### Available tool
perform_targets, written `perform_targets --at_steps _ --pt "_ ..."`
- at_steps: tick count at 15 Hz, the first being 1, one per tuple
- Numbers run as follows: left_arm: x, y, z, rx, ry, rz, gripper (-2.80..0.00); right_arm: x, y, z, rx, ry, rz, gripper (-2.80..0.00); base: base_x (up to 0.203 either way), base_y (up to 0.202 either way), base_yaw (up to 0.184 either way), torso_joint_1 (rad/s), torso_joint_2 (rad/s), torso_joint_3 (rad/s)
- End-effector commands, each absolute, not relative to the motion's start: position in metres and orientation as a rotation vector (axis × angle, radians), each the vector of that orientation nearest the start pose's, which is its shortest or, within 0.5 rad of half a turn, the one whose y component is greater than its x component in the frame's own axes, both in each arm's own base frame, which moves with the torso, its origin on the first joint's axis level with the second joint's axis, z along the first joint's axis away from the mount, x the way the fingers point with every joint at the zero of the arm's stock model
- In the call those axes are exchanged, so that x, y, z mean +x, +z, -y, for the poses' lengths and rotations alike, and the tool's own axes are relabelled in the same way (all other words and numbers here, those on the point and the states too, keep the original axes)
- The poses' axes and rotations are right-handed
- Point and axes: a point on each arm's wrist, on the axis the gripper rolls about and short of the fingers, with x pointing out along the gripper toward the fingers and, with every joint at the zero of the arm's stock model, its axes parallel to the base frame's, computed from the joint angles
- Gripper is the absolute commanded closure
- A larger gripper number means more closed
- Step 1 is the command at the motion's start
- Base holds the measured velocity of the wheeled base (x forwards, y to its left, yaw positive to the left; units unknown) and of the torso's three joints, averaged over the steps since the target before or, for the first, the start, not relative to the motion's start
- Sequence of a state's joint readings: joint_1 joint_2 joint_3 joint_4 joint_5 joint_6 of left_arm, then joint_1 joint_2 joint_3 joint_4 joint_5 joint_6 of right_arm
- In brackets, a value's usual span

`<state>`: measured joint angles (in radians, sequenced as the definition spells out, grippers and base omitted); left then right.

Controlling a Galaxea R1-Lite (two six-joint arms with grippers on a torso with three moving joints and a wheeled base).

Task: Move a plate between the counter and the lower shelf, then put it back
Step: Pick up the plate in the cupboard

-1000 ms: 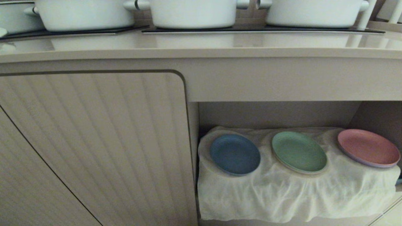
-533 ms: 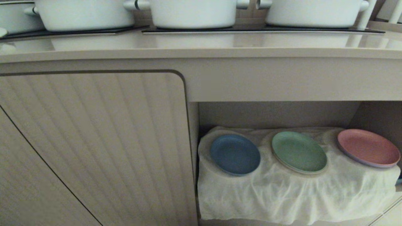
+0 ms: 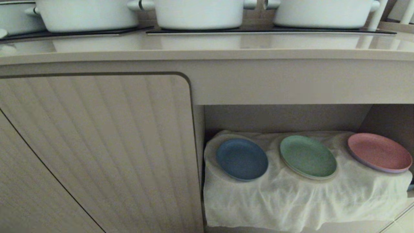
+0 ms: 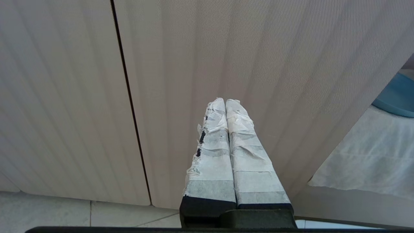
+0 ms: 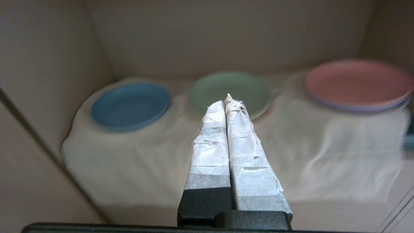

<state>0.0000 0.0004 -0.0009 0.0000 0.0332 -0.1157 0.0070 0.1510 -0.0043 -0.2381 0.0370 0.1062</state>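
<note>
The light-blue plate point(image 3: 242, 159) lies flat at the left end of the lower shelf point(image 3: 291, 200), on the white cloth; the right wrist view shows the plate point(image 5: 130, 105) too, and the left wrist view catches its edge point(image 4: 396, 97). Above runs the beige counter point(image 3: 207, 48). My right gripper point(image 5: 226, 98) is shut and empty, hanging in front of the shelf and pointing toward the green plate. My left gripper point(image 4: 225, 100) is shut and empty, facing the ribbed cabinet door. Neither arm shows in the head view.
A green plate point(image 3: 308, 156) and a pink plate point(image 3: 379, 152) lie to the right of the blue one on the cloth. White pots point(image 3: 199, 13) stand on the black cooktop panels. The ribbed cabinet door point(image 3: 97, 149) closes the space left of the shelf.
</note>
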Motion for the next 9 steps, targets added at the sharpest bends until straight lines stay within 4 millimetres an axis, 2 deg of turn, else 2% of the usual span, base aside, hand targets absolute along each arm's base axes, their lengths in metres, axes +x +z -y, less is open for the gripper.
perform_targets --at_steps 1,5,9 --pt "-0.023 0.075 -0.001 -0.117 0.034 0.002 0.00 0.004 0.109 -0.001 0.130 0.071 -0.033 0.00 0.000 0.000 0.000 0.000 0.00 0.000" --pt "-0.023 0.075 -0.001 -0.117 0.034 0.002 0.00 0.022 0.122 -0.007 0.228 0.304 -0.191 0.00 0.000 0.000 0.000 0.000 0.00 0.000" --pt "-0.023 0.076 -0.001 -0.117 0.034 0.003 0.00 0.040 0.122 -0.011 0.299 0.469 -0.420 0.00 0.000 0.000 0.000 0.000 0.00 0.000"
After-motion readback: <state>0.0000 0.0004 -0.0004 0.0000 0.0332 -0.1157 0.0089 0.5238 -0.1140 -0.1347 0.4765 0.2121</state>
